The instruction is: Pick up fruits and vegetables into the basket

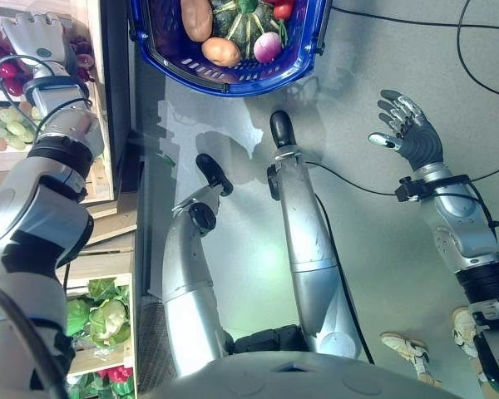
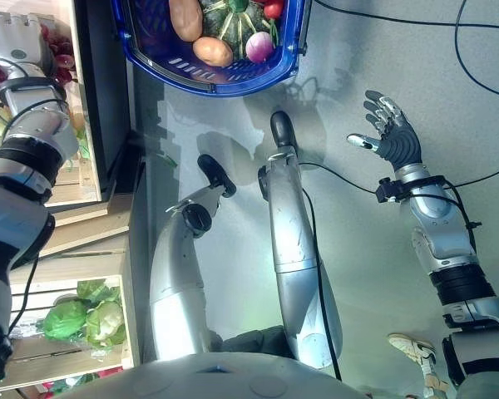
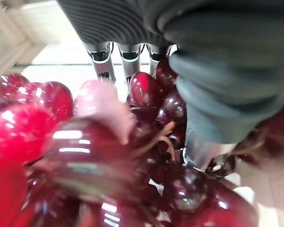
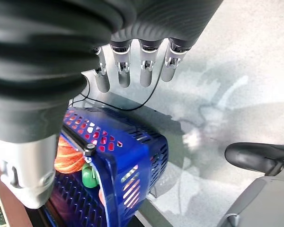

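Bright overhead light — glare on the floor (image 1: 208, 125); close red grapes (image 3: 146, 94) blurred.

Open floor (image 1: 382, 50) right of the basket (image 1: 312, 33), shelf crates (image 1: 100, 100) walling its left

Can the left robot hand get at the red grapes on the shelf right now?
Probably yes. The left robot hand is already over the red grapes in the wooden crate, its fingers reaching down into the bunch, with nothing in between. Whether it has actually closed on them is hidden.
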Controlling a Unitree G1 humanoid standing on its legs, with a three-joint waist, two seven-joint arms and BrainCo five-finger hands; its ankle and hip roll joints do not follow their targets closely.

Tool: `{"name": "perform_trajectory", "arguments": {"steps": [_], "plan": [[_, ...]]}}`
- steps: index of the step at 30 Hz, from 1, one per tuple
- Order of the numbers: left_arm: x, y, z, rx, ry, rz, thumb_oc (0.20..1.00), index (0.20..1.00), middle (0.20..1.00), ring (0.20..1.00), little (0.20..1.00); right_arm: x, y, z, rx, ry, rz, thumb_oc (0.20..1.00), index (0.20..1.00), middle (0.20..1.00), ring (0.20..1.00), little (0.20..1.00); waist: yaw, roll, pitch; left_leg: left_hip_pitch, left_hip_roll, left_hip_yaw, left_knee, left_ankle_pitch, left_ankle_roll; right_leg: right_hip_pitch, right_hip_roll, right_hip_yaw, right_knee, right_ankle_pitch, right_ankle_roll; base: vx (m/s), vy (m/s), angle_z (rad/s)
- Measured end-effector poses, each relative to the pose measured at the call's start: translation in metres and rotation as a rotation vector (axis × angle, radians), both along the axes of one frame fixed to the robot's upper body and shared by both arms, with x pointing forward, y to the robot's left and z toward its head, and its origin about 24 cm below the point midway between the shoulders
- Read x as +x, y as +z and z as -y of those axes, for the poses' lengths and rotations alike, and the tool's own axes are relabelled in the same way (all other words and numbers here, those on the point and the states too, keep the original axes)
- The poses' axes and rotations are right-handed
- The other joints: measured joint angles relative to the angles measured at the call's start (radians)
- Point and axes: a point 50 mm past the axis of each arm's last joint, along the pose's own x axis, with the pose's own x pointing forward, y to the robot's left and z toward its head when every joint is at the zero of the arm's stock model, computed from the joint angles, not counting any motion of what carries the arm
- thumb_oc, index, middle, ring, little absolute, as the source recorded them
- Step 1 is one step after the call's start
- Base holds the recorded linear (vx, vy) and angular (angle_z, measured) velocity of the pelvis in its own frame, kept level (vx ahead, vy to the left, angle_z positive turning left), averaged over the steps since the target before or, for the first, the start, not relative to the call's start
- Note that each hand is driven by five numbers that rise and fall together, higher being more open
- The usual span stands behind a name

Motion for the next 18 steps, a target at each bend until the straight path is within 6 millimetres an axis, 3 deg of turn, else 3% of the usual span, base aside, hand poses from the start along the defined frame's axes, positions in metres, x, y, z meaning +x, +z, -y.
{"name": "perform_trajectory", "arguments": {"steps": [6, 11, 18], "plan": [[-0.001, -0.015, -0.002, -0.044, -0.037, -0.019, 0.2, 0.2, 0.2, 0.2, 0.2, -0.001, 0.002, -0.002, 0.0, 0.009, 0.012, 1.0, 1.0, 1.0, 1.0, 1.0, 0.009, -0.002, 0.0, 0.036, -0.004, -0.008, -0.012, 0.002, 0.004, 0.043, -0.008, -0.013, -0.014, 0.001, -0.002, -0.01, 0.002, 0.01], [-0.003, -0.036, -0.004, -0.146, -0.093, -0.02, 0.2, 0.2, 0.2, 0.2, 0.2, -0.006, -0.008, -0.004, -0.026, 0.017, -0.014, 1.0, 1.0, 1.0, 1.0, 1.0, 0.009, -0.003, 0.0, 0.112, -0.005, -0.011, -0.032, 0.004, 0.005, 0.128, -0.018, -0.031, -0.031, 0.0, -0.003, -0.01, 0.007, 0.04], [-0.009, -0.052, -0.009, -0.428, -0.166, 0.115, 0.2, 0.2, 0.2, 0.2, 0.2, -0.015, -0.021, -0.005, -0.094, 0.03, -0.054, 1.0, 1.0, 1.0, 1.0, 1.0, 0.024, -0.003, 0.0, 0.208, -0.022, -0.03, -0.071, 0.028, 0.006, 0.233, -0.037, -0.055, -0.054, -0.003, 0.002, -0.01, -0.003, 0.1]]}}
